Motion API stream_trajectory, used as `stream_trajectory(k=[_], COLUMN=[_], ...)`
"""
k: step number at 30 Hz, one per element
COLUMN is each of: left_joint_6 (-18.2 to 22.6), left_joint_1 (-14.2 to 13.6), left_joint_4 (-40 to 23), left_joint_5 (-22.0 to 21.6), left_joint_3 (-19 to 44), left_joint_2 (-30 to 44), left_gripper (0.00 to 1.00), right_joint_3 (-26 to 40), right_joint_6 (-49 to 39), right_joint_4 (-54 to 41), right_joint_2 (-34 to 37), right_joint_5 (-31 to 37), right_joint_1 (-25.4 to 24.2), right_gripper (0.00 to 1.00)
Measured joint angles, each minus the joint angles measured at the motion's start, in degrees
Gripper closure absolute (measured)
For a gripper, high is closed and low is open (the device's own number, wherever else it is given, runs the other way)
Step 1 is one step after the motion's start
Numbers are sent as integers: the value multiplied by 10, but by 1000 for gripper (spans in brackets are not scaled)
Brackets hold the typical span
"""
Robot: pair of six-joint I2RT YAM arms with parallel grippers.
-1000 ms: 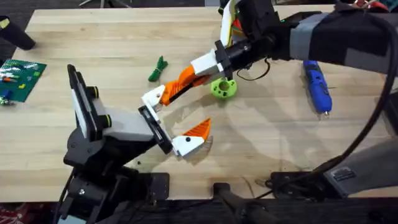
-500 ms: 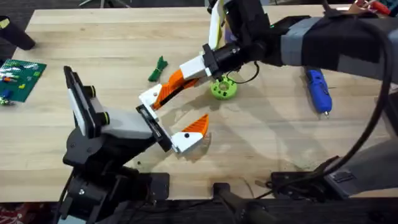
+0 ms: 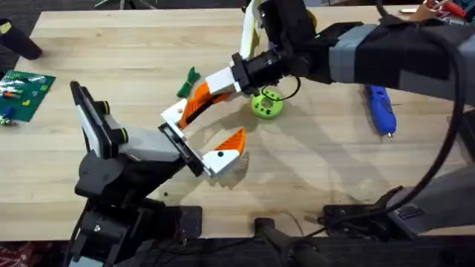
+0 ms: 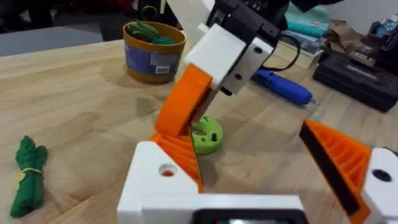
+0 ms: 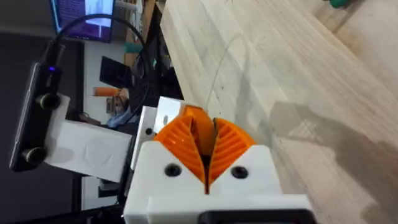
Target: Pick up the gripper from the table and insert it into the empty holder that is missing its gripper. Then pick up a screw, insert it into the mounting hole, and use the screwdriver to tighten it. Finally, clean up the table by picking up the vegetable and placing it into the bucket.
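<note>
Gripper piece, white base with orange tip, sits at the upper end of the black holder on the left arm, touching or just off it; seating can't be confirmed. Right gripper reaches in from the upper right, orange pads pinching the piece. In the right wrist view its claw is pressed nearly together, with only a thin dark slit between the pads.

Left gripper is spread wide. Its mounted orange-and-white finger lies at the holder's lower end, well apart from the held piece, with nothing between them. The left wrist view shows the piece on one side and the mounted finger on the other.

Screwdriver, blue, lies flat on the table at the right, untouched and well away from both claws. Vegetable, dark green, lies on the wood just beyond the right claw. Round light-green disc sits on the table under the right arm's wrist. Bucket stands upright at the far side of the table, with green items inside. Green circuit board lies at the left table edge.
</note>
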Motion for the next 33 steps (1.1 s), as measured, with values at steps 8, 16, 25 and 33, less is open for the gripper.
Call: stream_trajectory(k=[8,16,25,33], left_joint_6=[3,4,9,18], left_joint_1=[2,2,2,2], left_joint_4=[0,0,1,2], left_joint_5=[-22,-23,-22,-9], left_joint_3=[0,0,0,0], left_joint_2=[0,0,0,-1], left_gripper=[18,18,18,18], right_joint_3=[0,0,0,0], right_joint_6=[-10,-43,-62,-62], right_joint_4=[32,32,30,28], right_joint_2=[0,0,0,0], right_joint_5=[19,14,2,-19], right_joint_1=[12,13,9,1], right_gripper=[983,983,905,840])
